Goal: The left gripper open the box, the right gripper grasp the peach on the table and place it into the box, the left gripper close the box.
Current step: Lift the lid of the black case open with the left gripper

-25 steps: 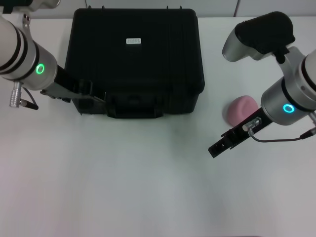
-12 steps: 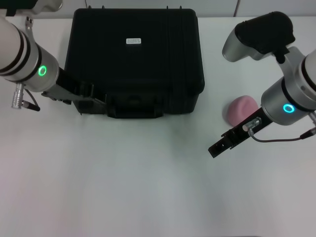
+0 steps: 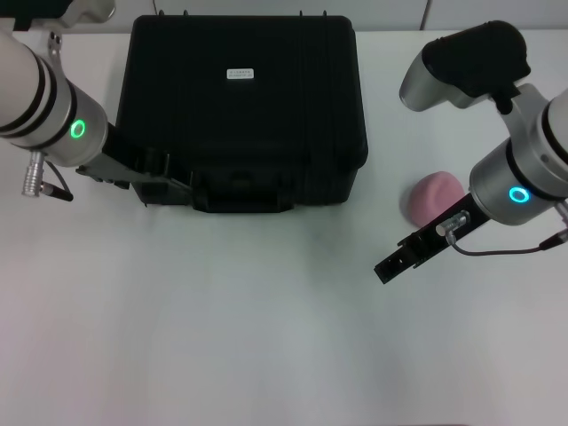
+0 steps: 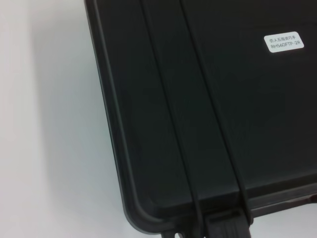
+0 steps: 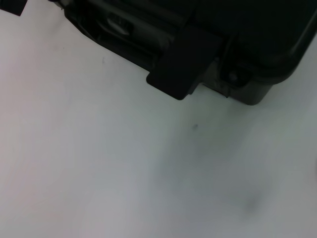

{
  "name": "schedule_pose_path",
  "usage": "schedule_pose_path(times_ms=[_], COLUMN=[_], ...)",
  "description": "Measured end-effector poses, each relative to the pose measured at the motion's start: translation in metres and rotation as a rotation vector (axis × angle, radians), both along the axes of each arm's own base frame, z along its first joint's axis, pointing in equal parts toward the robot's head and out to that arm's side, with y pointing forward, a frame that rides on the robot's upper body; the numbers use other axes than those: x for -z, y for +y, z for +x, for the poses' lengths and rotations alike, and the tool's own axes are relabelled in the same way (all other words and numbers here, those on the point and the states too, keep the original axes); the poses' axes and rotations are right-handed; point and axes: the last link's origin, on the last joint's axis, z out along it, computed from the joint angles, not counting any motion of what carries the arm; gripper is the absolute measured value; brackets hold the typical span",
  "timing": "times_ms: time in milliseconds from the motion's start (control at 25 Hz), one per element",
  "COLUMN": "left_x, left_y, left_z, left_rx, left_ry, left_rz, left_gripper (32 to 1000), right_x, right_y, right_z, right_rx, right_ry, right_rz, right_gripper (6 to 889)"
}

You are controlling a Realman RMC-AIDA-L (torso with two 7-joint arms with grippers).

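Note:
The black box (image 3: 240, 106) lies closed at the back middle of the white table, its white label (image 3: 240, 74) facing up. My left gripper (image 3: 167, 174) is at the box's front left corner, dark against the case beside the handle. The pale pink peach (image 3: 430, 197) rests on the table to the right of the box. My right gripper (image 3: 389, 267) hangs in front of the peach and slightly left of it, apart from it. The left wrist view looks down on the box lid (image 4: 208, 99) and its label (image 4: 283, 41). In the right wrist view the box's front edge (image 5: 257, 29) and a latch (image 5: 183, 64) appear.
The white table (image 3: 266, 337) stretches bare in front of the box and between the two arms. The right arm's dark elbow housing (image 3: 470, 58) stands above the table behind the peach. A thin cable (image 3: 506, 251) loops off the right wrist.
My left arm has barely moved, still at the box's front left corner. The right arm, the peach and the box have stayed put.

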Motion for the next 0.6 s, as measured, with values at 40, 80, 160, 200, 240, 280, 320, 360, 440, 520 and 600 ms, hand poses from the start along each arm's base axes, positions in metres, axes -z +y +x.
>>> schedule_pose_path(times_ms=[40,80,160,200,240,280,320,360,440,520,600], left_x=[0.0,0.0001,0.0003,0.0005,0.0006,0.0008,0.0009,0.0009,0.0008,0.0007,0.0005], left_y=[0.0,-0.0001,-0.0003,-0.0003,-0.0003,-0.0003,-0.0004,-0.0006,-0.0006,-0.0006,-0.0006], left_z=[0.0,0.0,-0.0003,-0.0005,-0.0006,-0.0008,-0.0009,-0.0012,-0.0014,-0.0015,-0.0016], left_rx=[0.001,0.002,0.002,0.003,0.004,0.005,0.005,0.004,0.005,0.006,0.006], left_ry=[0.0,0.001,0.0,0.0,-0.001,-0.002,-0.003,-0.003,-0.001,0.0,0.0], left_rz=[-0.001,-0.001,-0.002,-0.001,-0.001,0.0,0.0,-0.001,-0.001,-0.002,-0.002], left_gripper=[857,857,857,857,857,857,857,834,787,741,669], right_x=[0.0,0.0,0.0,0.0,0.0,0.0,0.0,0.0,0.0,0.0,0.0], right_y=[0.0,0.0,0.0,0.0,0.0,0.0001,0.0002,0.0002,0.0002,0.0003,0.0003], right_z=[0.0,0.0,0.0,0.0,0.0,-0.0002,-0.0003,-0.0003,-0.0004,-0.0004,-0.0005], right_rx=[0.0,0.0,0.0,0.0,0.0,0.0,-0.001,-0.001,-0.001,-0.001,-0.001], right_ry=[0.0,0.0,0.0,0.0,0.0,0.0,0.0,0.0,0.0,0.0,0.0], right_rz=[0.0,0.0,0.0,0.0,0.0,0.0,0.0,0.0,0.0,0.0,0.0], right_gripper=[852,852,852,852,852,852,852,852,852,852,852])
